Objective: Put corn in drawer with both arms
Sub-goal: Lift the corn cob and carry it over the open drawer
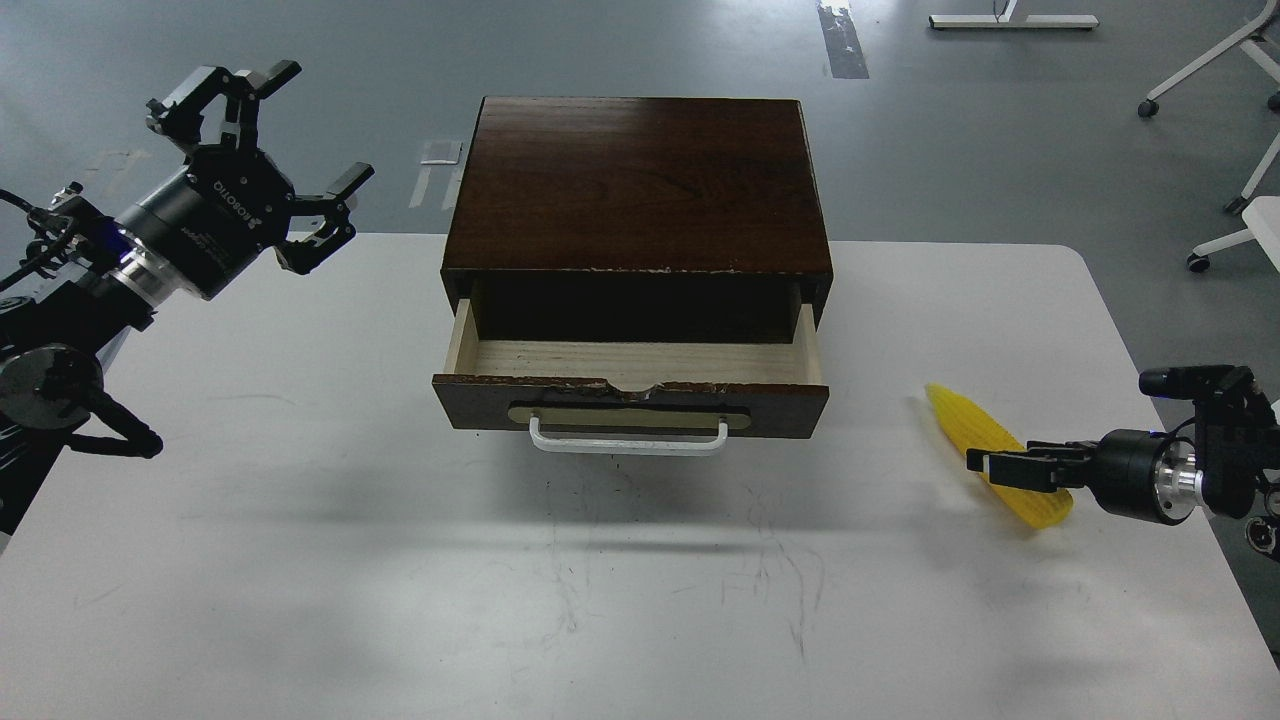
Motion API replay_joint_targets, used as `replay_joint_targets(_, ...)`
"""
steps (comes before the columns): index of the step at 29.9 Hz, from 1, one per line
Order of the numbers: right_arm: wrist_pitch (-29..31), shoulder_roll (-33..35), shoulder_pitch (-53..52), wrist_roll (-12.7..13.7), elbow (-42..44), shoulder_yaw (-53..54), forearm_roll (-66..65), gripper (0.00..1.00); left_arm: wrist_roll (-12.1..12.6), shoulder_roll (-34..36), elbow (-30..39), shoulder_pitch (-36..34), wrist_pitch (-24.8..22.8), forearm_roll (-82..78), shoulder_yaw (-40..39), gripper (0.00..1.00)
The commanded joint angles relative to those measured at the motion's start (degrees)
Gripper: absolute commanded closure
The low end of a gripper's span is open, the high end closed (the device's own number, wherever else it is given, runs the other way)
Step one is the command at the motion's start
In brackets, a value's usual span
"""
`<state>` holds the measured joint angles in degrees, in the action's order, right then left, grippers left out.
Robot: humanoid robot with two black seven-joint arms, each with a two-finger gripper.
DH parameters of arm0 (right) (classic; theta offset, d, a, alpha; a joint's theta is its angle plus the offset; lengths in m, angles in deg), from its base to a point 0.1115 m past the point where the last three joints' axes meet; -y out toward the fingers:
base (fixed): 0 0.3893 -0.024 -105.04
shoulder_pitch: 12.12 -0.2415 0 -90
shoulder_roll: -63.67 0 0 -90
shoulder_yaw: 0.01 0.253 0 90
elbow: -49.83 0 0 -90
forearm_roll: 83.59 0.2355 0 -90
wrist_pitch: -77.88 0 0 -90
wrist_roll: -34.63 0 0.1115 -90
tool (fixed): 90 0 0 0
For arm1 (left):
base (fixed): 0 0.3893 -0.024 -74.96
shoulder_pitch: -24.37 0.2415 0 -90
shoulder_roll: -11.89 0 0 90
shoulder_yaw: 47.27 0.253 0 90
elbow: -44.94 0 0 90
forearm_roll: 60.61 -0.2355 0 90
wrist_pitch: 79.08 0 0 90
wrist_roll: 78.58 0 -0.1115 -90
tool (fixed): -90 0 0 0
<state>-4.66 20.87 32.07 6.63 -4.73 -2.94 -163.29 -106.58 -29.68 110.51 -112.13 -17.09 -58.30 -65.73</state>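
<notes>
The yellow corn [962, 421] lies on the white table [300, 560] to the right of the drawer, pointed end toward the back left. The drawer [780, 407] is pulled out of the dark cabinet [640, 180]; its pale wood interior is empty. My right gripper [1000, 468] comes in low from the right and lies across the thick end of the corn; it is seen side-on, so I cannot tell its fingers apart. My left gripper [290, 160] is open and empty, held in the air left of the cabinet's back corner.
The drawer's white bar handle [628, 440] faces me. White chair legs [1230, 70] stand on the grey floor at the back right. The table's right edge [1170, 400] runs close to my right arm.
</notes>
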Motion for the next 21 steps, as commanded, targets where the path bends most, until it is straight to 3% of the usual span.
replay_joint_targets(1,-0.5,0.3,-0.8,0.0,-0.1,-1.1,-0.3,0.88,0.0,-0.1,0.0,0.4,0.0,0.0,0.0,0.02)
replay_joint_targets(2,-0.7,0.5,-0.9,0.0,-0.3,-1.3,-0.5,0.98,0.0,-0.1,0.0,0.4,0.0,0.0,0.0,0.02)
replay_joint_targets(3,-0.7,0.6,-1.0,0.0,-0.3,-1.3,-0.5,1.00,0.0,0.0,0.0,0.4,0.0,0.0,0.0,0.02)
replay_joint_targets(12,-0.4,5.6,-8.8,0.0,-7.4,-1.4,-0.7,1.00,0.0,0.2,0.1,0.5,0.0,-0.1,-0.3,0.02)
replay_joint_targets(16,0.7,9.2,-21.1,0.0,-12.7,-1.6,-0.4,1.00,0.0,0.1,0.1,0.4,0.0,-0.1,-0.4,0.02)
replay_joint_targets(21,6.8,7.4,-38.7,0.0,-15.7,-7.3,1.7,1.00,0.0,0.0,0.4,0.4,0.0,-0.1,-0.4,0.02)
